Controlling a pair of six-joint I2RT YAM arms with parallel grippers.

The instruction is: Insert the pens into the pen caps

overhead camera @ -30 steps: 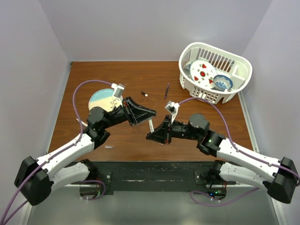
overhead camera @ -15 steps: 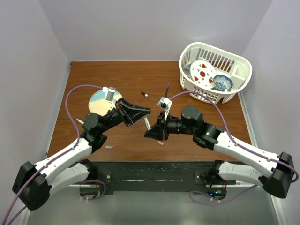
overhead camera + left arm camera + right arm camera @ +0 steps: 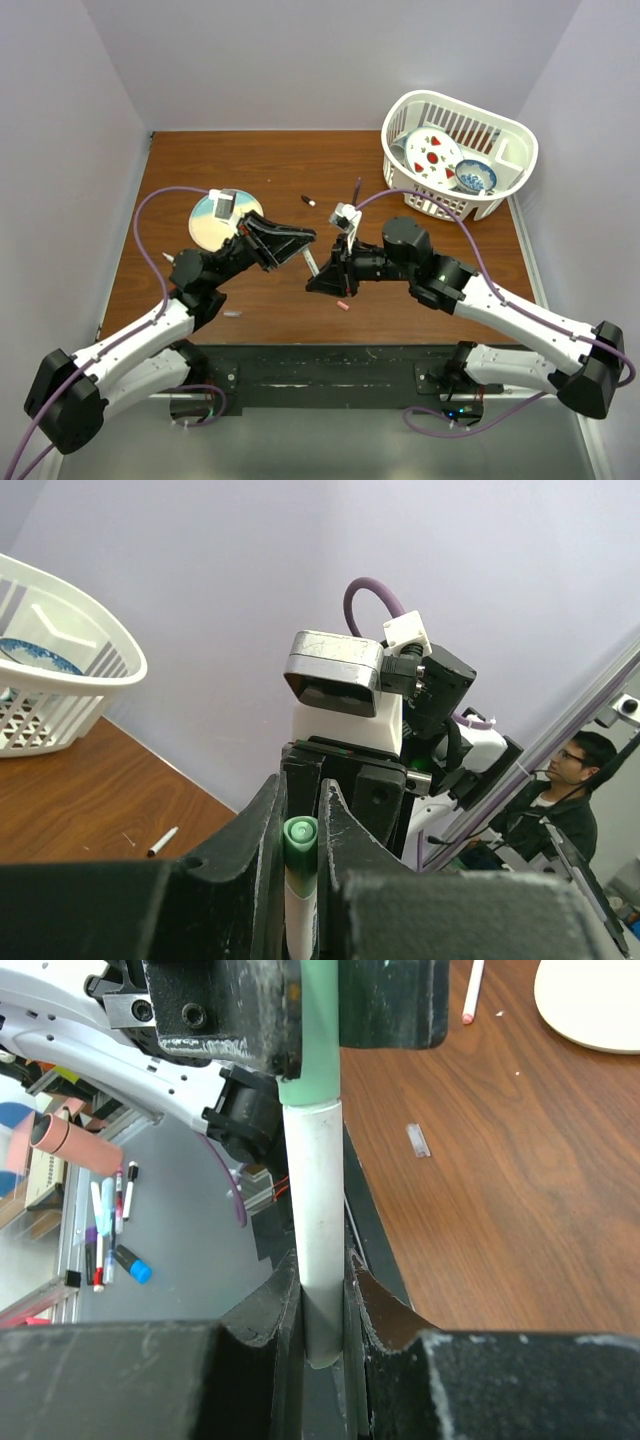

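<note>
Left pincer [image 3: 302,798] pinches the green cap [image 3: 318,1040]. Right pincer [image 3: 322,1295] pinches the white pen [image 3: 318,1190]. Both arms have moved in together above the table [image 3: 300,160], so cap and pen now meet. They are already joined.

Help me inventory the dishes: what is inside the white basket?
Inside the white basket sit a white plate with red shapes and a small blue-patterned bowl beside it. Whatever lies beneath them, or low behind the basket's near wall, is covered.

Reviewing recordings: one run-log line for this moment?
left gripper shut on green cap | right gripper shut on white pen | green cap joined to white pen
</note>
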